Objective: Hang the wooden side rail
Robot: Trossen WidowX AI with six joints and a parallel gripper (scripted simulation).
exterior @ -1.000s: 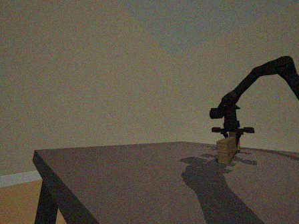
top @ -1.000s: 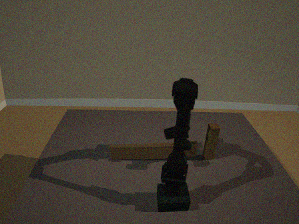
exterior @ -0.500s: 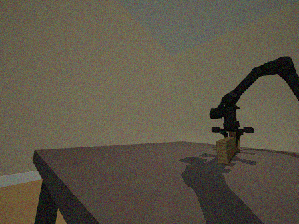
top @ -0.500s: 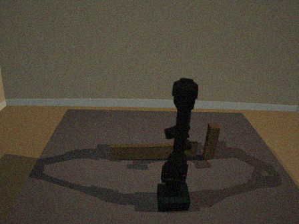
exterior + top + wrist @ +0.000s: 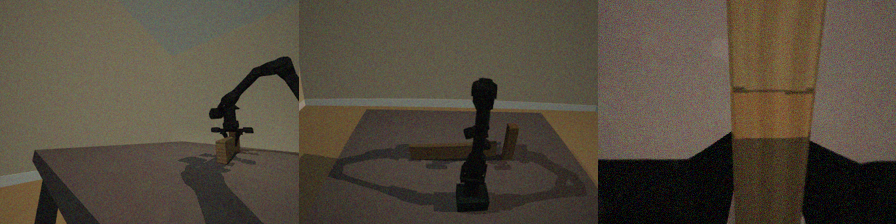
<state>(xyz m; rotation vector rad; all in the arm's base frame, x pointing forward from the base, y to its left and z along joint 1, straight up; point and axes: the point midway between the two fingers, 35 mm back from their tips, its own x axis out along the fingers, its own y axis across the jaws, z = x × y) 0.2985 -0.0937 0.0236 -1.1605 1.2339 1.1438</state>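
A: Firstly, where is the rail [image 5: 440,152] [image 5: 221,152] [image 5: 773,114] relative to the post [image 5: 510,141]?

B: Left of the post in the top view, lengthwise toward it, long and low. The near end stops just short of the post; the far end lies well apart from it.

A: State of the hand [image 5: 480,148] [image 5: 231,140] [image 5: 771,137]?

B: Closed on the rail, a finger on either side. Grip noted nearer the post than the rail's far end. The wrist view shows the wood running up between the dark fingers.

A: Hooks?

B: Small grey trace between rail and post in the top view. Too dim to resolve; cannot tell whether the hooks touch the pins.

A: Post and bench [image 5: 399,125] [image 5: 133,180]?

B: Post upright on the bench. Rail low over the same surface; contact under its far end not certain. Arm [image 5: 482,120] [image 5: 267,68] arches above, reaching down left of the post. Shadows spread around both wooden parts.
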